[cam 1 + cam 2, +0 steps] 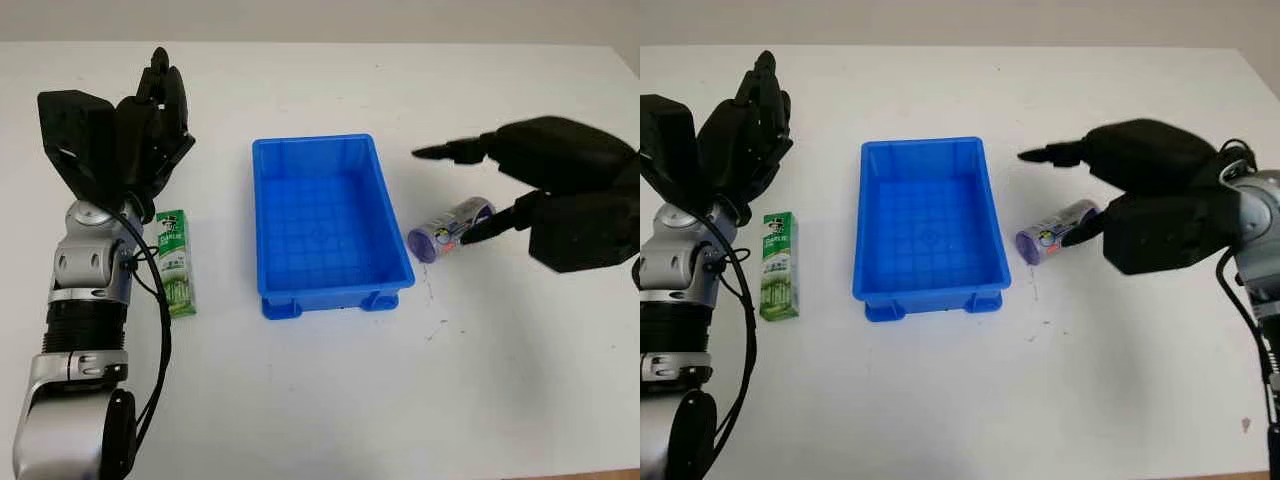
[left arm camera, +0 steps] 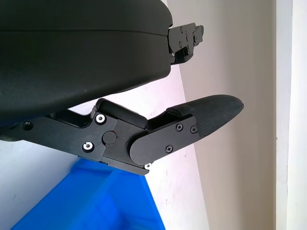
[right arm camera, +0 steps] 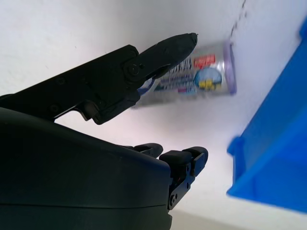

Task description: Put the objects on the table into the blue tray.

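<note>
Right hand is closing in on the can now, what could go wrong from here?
The can lies on its side beside the blue tray, so it may roll off if the open right hand nudges it. Rolling toward the tray's wall would leave the fingers little room. The left hand waits above the toothpaste box.

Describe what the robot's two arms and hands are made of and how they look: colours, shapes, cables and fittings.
Both hands, the left hand and the right hand, are matt black with smooth rounded shells and tapered fingers joined by flat black links with small silver screws. The left arm has silver-grey cylindrical segments and black rings, with thin black cables looping alongside. The right arm shows a silver-grey joint and black cable too.
</note>
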You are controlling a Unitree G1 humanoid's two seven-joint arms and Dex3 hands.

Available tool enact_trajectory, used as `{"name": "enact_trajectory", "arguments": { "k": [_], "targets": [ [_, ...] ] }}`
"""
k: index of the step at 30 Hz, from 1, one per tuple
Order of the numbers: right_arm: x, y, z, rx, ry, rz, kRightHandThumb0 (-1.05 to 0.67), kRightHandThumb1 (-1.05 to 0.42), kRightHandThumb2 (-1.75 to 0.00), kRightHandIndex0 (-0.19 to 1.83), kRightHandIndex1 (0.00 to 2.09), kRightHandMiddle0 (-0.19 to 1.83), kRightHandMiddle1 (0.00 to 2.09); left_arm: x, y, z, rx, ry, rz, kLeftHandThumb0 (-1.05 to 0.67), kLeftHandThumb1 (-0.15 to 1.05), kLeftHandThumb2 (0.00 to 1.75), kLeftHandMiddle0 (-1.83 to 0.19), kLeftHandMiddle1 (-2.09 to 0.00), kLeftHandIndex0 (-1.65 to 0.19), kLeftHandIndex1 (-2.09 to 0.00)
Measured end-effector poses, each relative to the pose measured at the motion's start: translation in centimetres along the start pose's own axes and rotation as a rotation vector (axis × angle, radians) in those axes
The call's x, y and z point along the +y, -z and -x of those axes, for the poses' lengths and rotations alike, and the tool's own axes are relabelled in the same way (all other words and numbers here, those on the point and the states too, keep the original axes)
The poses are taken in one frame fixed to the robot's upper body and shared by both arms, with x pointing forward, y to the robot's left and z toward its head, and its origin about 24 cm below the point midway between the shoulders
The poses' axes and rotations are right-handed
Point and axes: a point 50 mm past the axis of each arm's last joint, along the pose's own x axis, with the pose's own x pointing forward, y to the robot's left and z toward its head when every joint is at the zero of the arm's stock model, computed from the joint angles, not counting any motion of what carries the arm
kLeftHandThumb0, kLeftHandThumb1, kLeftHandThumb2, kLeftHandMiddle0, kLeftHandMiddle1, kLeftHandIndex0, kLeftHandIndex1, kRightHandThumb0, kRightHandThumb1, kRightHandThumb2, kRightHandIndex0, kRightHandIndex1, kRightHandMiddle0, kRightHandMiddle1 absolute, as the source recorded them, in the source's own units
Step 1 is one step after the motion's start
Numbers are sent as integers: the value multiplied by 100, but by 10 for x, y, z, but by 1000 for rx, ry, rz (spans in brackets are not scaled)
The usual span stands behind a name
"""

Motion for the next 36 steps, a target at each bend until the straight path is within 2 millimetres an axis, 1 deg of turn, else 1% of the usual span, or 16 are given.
{"name": "enact_trajectory", "arguments": {
  "k": [8,11,12,13,14,15,16,17,18,19,21,24,27,30,32,36],
  "targets": [
    [22,-1,-11,17,-111,25,-51,-85,-6,31,5,34,6,0,0,0,2,7,0,-73,105,82,19,0,19,0],
    [26,2,-13,15,-106,15,-51,-87,-6,35,7,36,7,0,0,1,8,5,2,-72,105,81,19,0,19,0],
    [28,2,-14,17,-93,26,-50,-88,-7,43,11,42,10,0,0,1,10,3,3,-72,105,81,19,0,19,0],
    [30,3,-15,14,-67,47,-49,-90,-6,54,23,53,19,0,1,1,11,2,3,-73,105,79,19,0,19,0],
    [32,3,-16,7,-34,66,-49,-91,-6,50,41,51,33,0,1,2,12,2,3,-73,105,79,19,0,19,0],
    [34,4,-17,0,-3,88,-48,-94,-6,37,93,45,66,0,1,2,12,2,3,-74,105,78,19,0,19,0],
    [36,4,-18,-7,34,109,-49,-98,-6,31,161,32,131,0,1,2,12,2,3,-74,105,77,19,0,19,0],
    [38,5,-19,-10,78,137,-51,-101,-6,42,184,24,169,0,1,2,12,4,2,-75,105,76,19,0,19,0],
    [40,5,-21,-10,131,174,-54,-103,-14,57,197,26,189,0,1,2,13,9,1,-75,105,76,19,0,19,0],
    [43,6,-21,-9,179,210,-55,-104,-19,68,204,30,201,-1,1,2,13,13,0,-75,105,75,19,0,19,0],
    [49,10,-22,-11,263,256,-53,-105,-21,75,208,36,207,0,2,2,16,20,-3,-74,105,75,19,0,19,0],
    [55,18,-23,-10,357,252,-52,-105,-26,75,209,36,209,1,3,3,20,31,-9,-73,105,76,19,0,19,0],
    [53,22,-27,-2,411,246,-51,-105,-25,79,209,38,209,0,3,3,26,40,-10,-71,105,76,19,0,19,0],
    [39,27,-32,20,468,257,-54,-105,-25,79,209,40,209,0,4,3,29,44,-9,-71,105,76,19,0,19,0],
    [25,28,-34,28,521,265,-52,-105,-19,79,209,43,209,-1,4,3,30,45,-9,-71,105,76,19,0,19,0],
    [-4,27,-38,39,613,256,-51,-105,-17,85,209,54,209,0,5,3,35,43,-10,-72,105,75,19,0,19,0]
  ]
}}
